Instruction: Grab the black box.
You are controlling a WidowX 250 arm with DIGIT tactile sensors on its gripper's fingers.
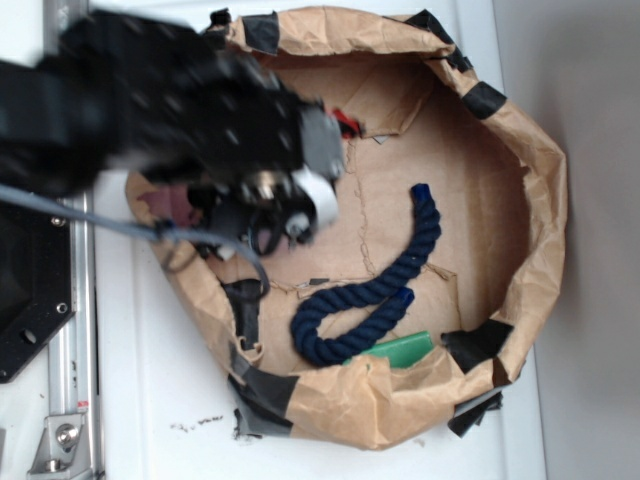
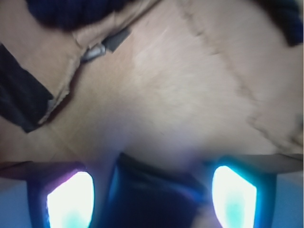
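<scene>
Wrist view shows the black box (image 2: pixel 152 199) between the two glowing fingers (image 2: pixel 71 202) of the tool (image 2: pixel 152 202), which stands open around it; whether the fingers touch it I cannot tell. Beyond the tool lies brown paper (image 2: pixel 180 95) with black tape (image 2: pixel 21 99). In the exterior view, a blue rope (image 1: pixel 375 285) and a green object (image 1: pixel 400 350) lie near the blurred tool (image 1: pixel 265 225) inside the brown paper container.

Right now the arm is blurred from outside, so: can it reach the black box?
Probably yes: the wrist view shows the black box between the spread jaws, nothing blocking it.
</scene>
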